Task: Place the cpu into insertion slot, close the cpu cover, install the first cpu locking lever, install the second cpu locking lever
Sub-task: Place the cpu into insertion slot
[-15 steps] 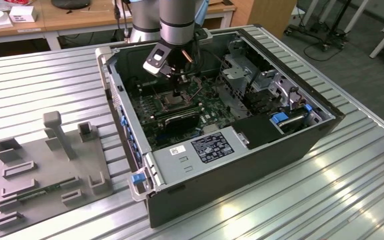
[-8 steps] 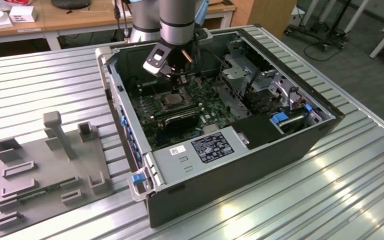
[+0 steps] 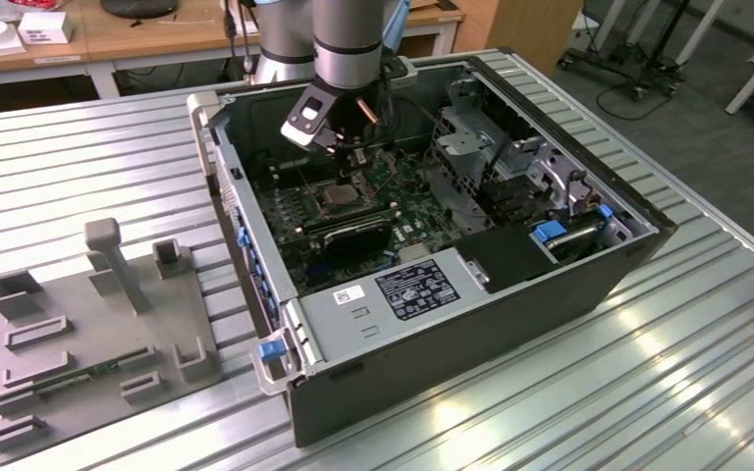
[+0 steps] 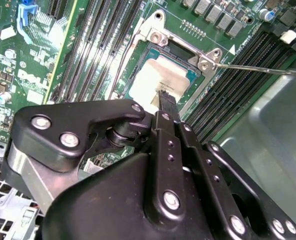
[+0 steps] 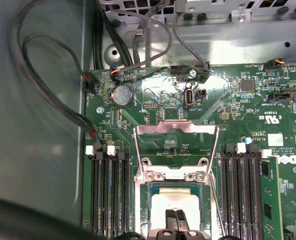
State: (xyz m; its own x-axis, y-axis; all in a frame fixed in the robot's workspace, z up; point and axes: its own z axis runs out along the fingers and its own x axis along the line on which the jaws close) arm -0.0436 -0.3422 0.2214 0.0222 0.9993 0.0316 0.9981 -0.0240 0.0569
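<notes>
Grey flooring (image 3: 666, 88) and pale wooden desks (image 3: 154, 34) lie behind a ribbed silvery metal bench (image 3: 691, 373). The bench carries a large black computer case (image 3: 482, 324) with its side open and, toward the exterior view's left, a flat grey fixture plate (image 3: 89, 343) with upright blocks. A silver-grey robot arm (image 3: 347, 39) reaches down into the case over the green circuit board (image 5: 228, 105). The thin square silvery cpu cover (image 5: 175, 128), a frame with a cut-out middle, is hinged open, clear of the small dark metal-rimmed insertion slot (image 4: 175, 52). The pale silvery-grey square cpu (image 4: 158, 75) lies flat in that slot. The black claw (image 4: 162, 92) has its fingers drawn together, tips right at the cpu's top face, clasping nothing.
</notes>
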